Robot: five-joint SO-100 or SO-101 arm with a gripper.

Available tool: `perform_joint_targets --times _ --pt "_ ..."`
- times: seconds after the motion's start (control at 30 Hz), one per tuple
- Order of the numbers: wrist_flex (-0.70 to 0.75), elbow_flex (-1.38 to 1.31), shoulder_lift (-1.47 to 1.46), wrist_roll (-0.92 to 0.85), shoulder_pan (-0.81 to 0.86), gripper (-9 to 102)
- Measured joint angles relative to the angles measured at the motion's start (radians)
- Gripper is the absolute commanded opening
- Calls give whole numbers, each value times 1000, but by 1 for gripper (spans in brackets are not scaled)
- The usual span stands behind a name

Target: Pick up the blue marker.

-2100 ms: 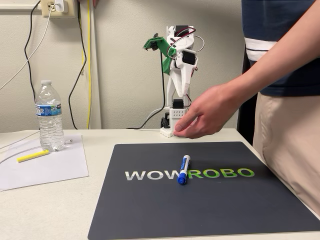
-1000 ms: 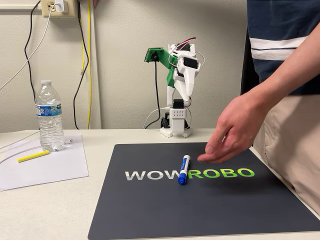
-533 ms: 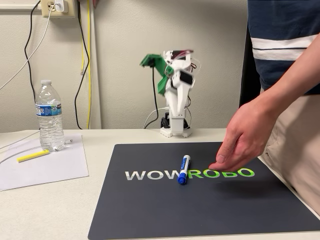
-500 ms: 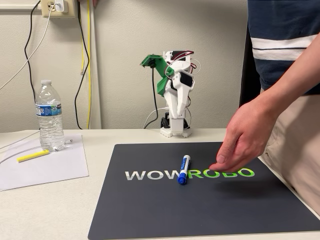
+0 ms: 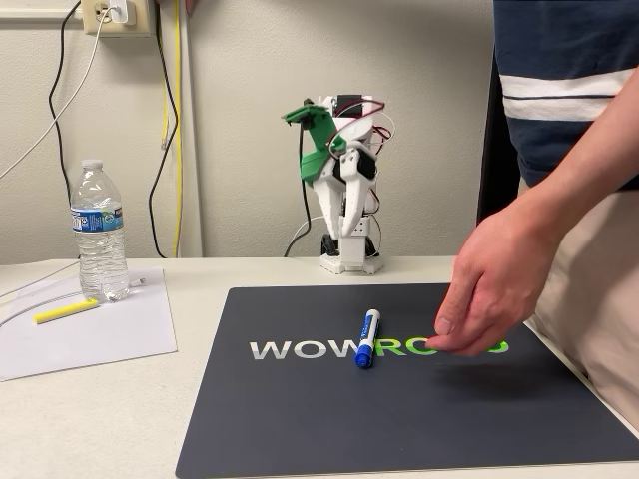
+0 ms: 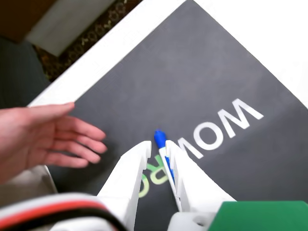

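The blue marker (image 5: 367, 338) lies on the black WOWROBO mat (image 5: 300, 419), its blue cap toward the camera in the fixed view. At the back of the table stands the white and green arm, with my gripper (image 5: 340, 233) hanging high above the mat's far edge and its white fingers pointing down, a little apart. In the wrist view the marker (image 6: 159, 138) shows far below through the narrow gap of my gripper (image 6: 157, 144), which holds nothing.
A person's hand (image 5: 489, 289) hovers low over the mat just right of the marker, also at the left of the wrist view as the hand (image 6: 43, 134); the person's body fills the right side. A water bottle (image 5: 100, 230), a yellow highlighter (image 5: 66, 311) and a paper sheet (image 5: 110, 344) lie at left.
The arm has turned and lowered its gripper somewhat, still pointing down at the table. The hand moved from near the arm's base to beside the marker. The marker stayed put.
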Motion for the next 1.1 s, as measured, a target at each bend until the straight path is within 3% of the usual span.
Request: perform_joint_targets --times 0.53,0.8,1.1 --pt "175 -54 -67 -101 -51 6" --pt "268 -183 -247 -101 -64 3" --pt "270 -212 -341 -101 -75 3"
